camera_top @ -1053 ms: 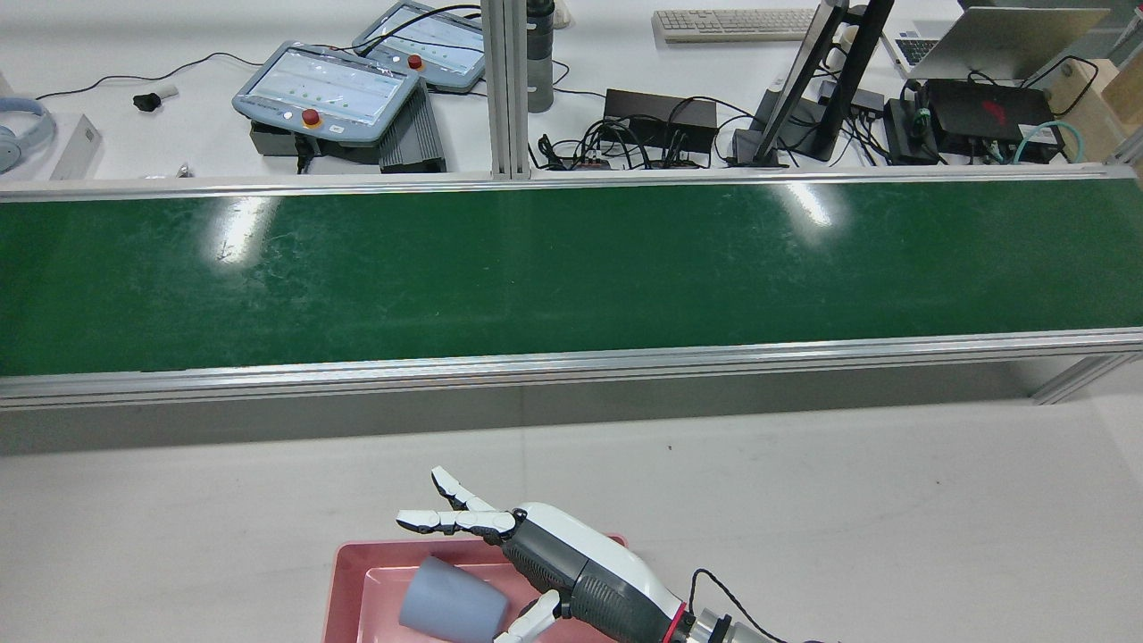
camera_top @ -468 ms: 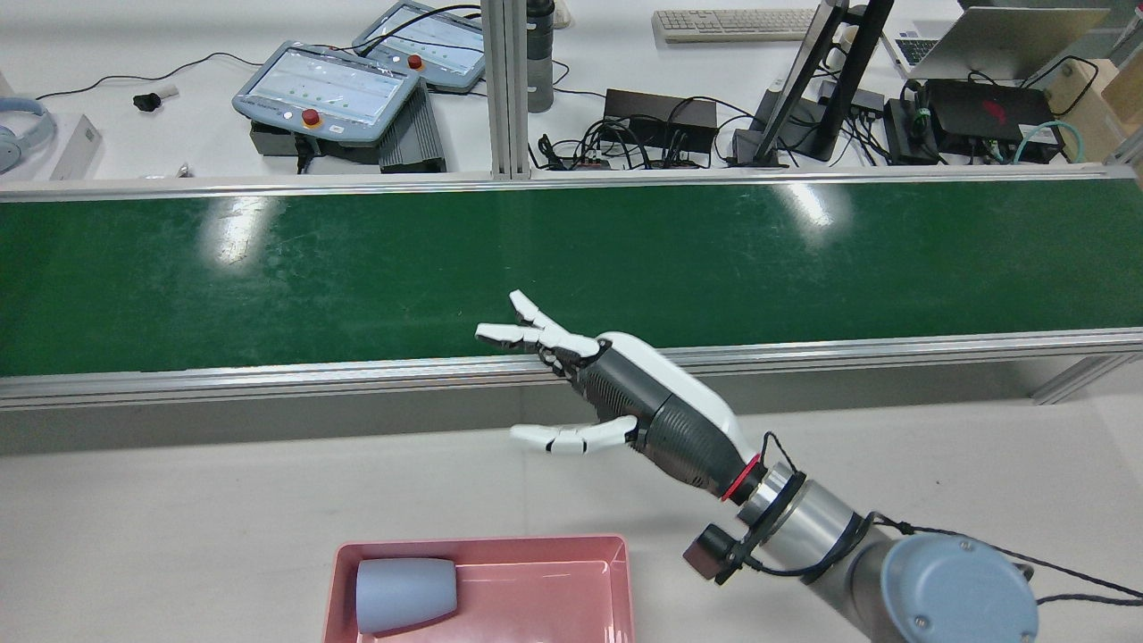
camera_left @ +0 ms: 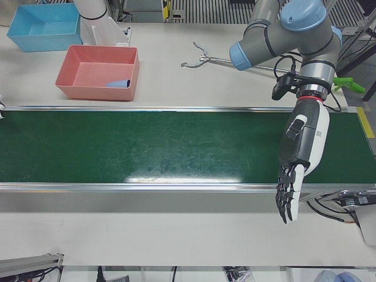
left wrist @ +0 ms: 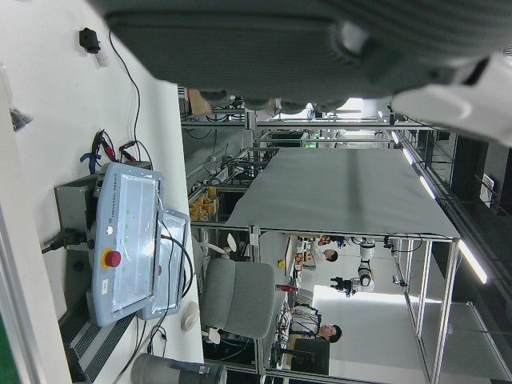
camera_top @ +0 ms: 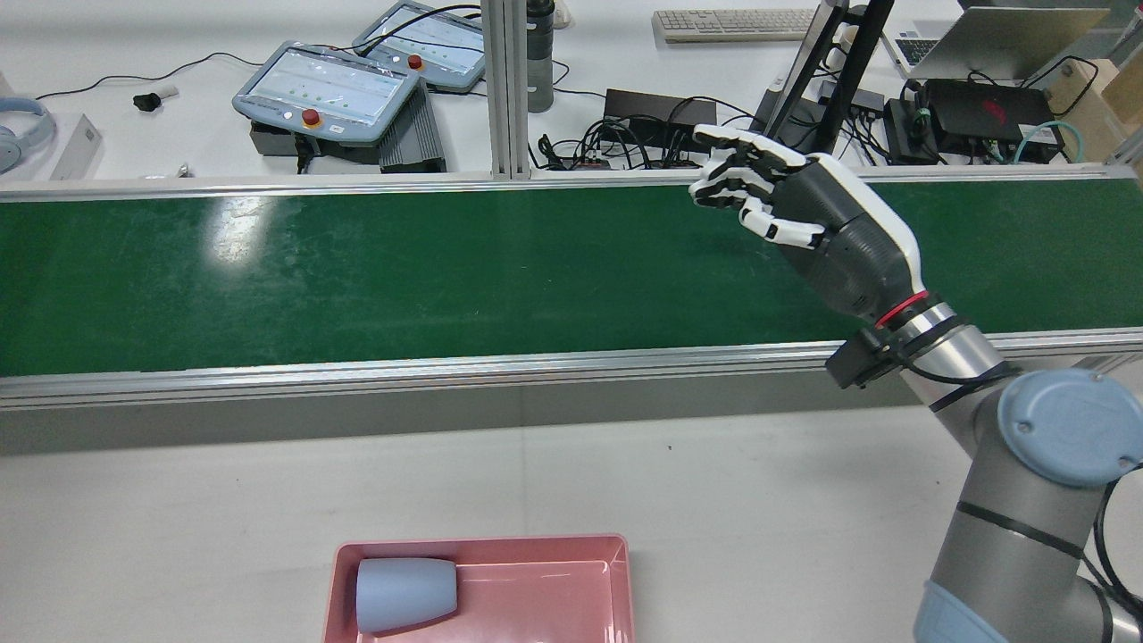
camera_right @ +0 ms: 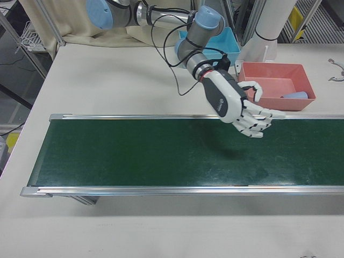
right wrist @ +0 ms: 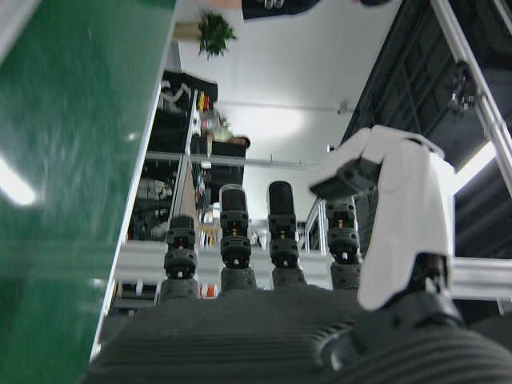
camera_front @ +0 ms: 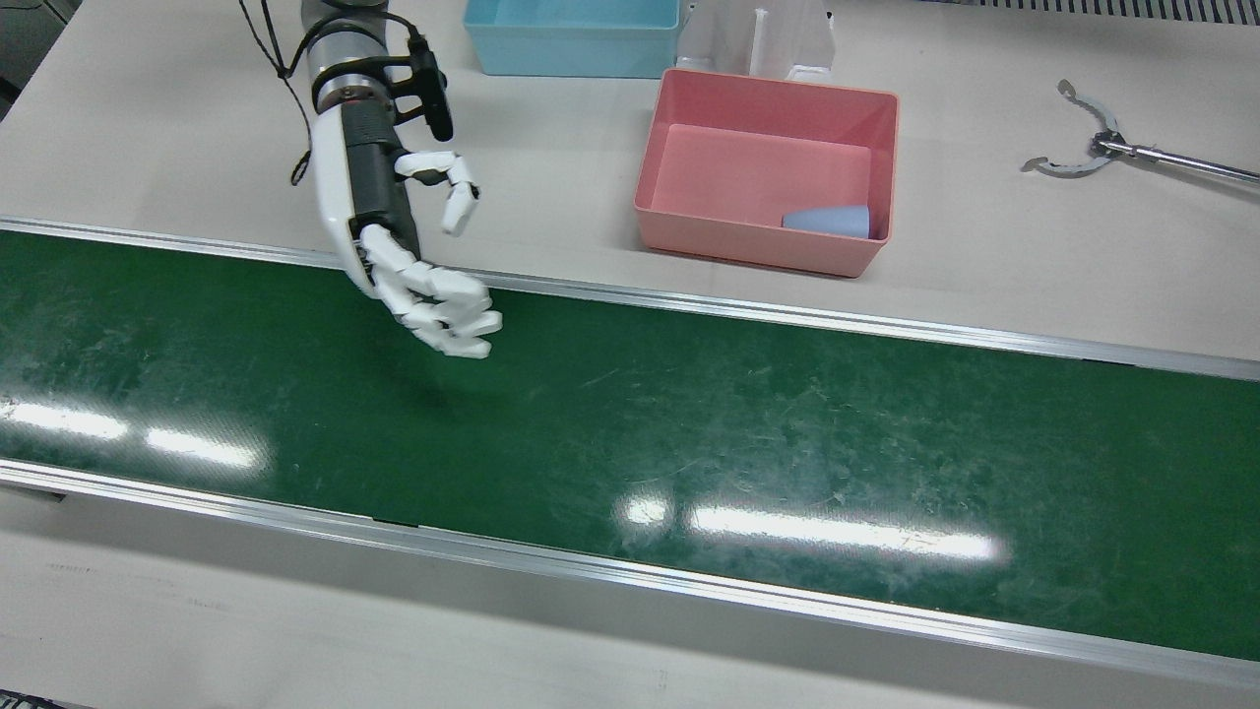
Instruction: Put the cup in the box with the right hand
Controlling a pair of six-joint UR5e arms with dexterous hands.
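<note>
— Where do we find the cup [camera_top: 406,593]?

— On its side inside the pink box [camera_top: 616,585], against one end wall, near the counter's robot-side edge. Our right hand [camera_top: 808,228] holds nothing, fingers loosely curled, above the green conveyor belt [camera_top: 357,277]. Our left hand [camera_left: 296,161] hangs released over the belt's other end.

— Handling?

— We judge it light, rigid, smooth plastic, liable to roll. Any regrasp should wrap the tapered wall near the rim.

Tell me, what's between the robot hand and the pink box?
Nothing but the green belt's near edge and bare table. The front view shows them between the right robot hand and the pink box.
</note>
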